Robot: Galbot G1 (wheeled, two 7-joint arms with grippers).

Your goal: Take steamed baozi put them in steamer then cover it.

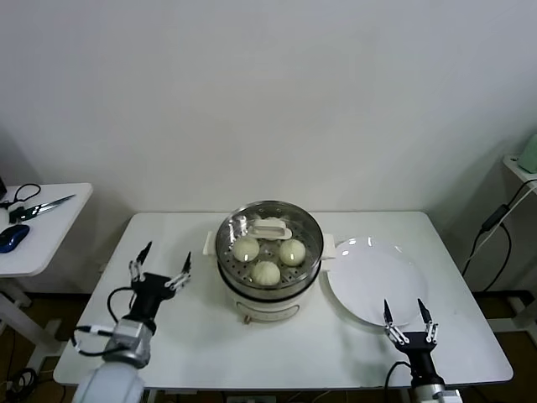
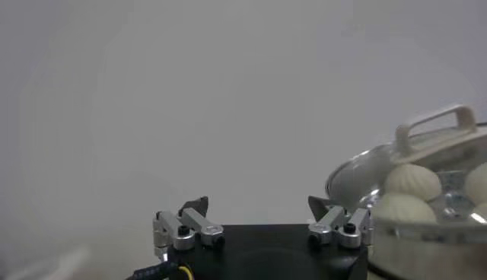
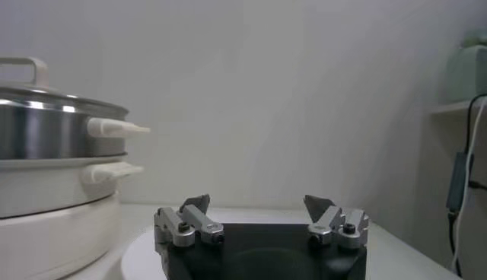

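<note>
The right gripper (image 3: 259,209) hangs with jaws spread wide and empty above a white plate (image 3: 144,259) on the table. Beside it stands the steamer (image 3: 53,144), steel pot on cream base, side handles jutting out, its cover (image 3: 42,93) in place on top.

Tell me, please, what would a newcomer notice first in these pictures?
The shiny steamer at the table's centre, with pale baozi visible under its glass cover. An empty white plate lies to its right. Both end effectors, left and right, stand open and empty.
</note>
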